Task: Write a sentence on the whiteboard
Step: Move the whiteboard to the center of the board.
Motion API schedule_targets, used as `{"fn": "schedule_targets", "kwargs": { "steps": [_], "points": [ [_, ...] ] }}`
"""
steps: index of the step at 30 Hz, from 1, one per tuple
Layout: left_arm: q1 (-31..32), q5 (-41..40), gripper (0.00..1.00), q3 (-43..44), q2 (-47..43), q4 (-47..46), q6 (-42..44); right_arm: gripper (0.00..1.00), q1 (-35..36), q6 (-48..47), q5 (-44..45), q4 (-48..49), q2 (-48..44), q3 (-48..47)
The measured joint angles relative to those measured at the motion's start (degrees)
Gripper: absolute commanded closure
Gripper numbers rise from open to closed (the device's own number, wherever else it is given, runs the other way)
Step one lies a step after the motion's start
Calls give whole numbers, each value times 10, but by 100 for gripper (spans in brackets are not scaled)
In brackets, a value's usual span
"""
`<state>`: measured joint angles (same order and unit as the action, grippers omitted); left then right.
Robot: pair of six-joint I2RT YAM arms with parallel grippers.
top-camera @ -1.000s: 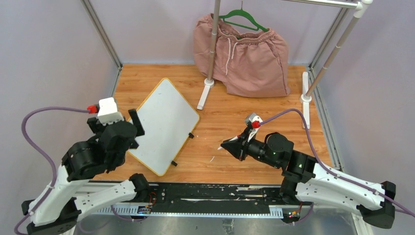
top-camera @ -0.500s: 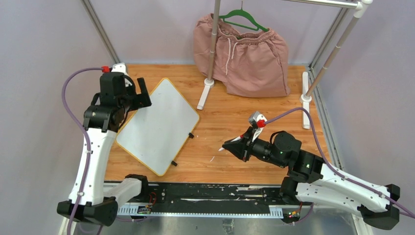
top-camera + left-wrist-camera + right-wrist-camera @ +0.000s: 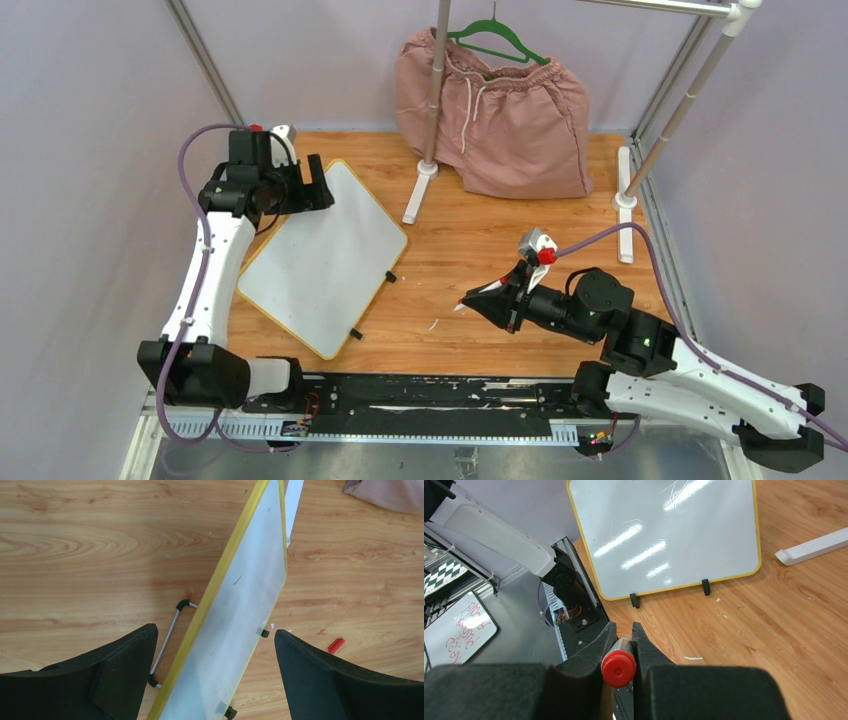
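At far left, the left hand hovers at the far-left corner of the whiteboard. Its jaws are spread wide, one finger on either side of the yellow rim, neither touching it. The whiteboard sits diagonally on the left half of the wooden counter, its black feet toward the middle. In the left wrist view a wire stand shows beneath its rim. A small red cap lies on the wood to its right. Further right, pink shorts hang on a green hanger at the back. The right hand is closed on a red-ended marker, pointing left, well apart from the board.
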<state>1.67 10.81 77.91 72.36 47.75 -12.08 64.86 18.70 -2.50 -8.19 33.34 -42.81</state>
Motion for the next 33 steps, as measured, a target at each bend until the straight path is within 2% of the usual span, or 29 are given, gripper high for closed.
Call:
{"fn": "schedule_targets", "kwargs": {
  "steps": [5, 11, 17, 24, 29, 33],
  "points": [
    [-8, 19, 25, 5, 30, 0, 8, 100, 0, -5, -1, 0, -5, 0],
    [-9, 77, 33, 10, 49, -13, 14, 100, 0, -14, -1, -1, -14, 0],
    [-13, 147, 49, 2, 50, -48, 12, 100, 0, -21, -1, -5, -28, 0],
    [-13, 186, 65, -22, 54, -71, 11, 100, 0, -22, -1, -5, -32, 0],
    [-17, 199, 82, -37, 54, -106, 10, 100, 0, -23, 0, -6, -32, 0],
    [-19, 214, 99, -59, 54, -142, 7, 100, 0, -23, 0, -9, -32, 0]
  ]
}}
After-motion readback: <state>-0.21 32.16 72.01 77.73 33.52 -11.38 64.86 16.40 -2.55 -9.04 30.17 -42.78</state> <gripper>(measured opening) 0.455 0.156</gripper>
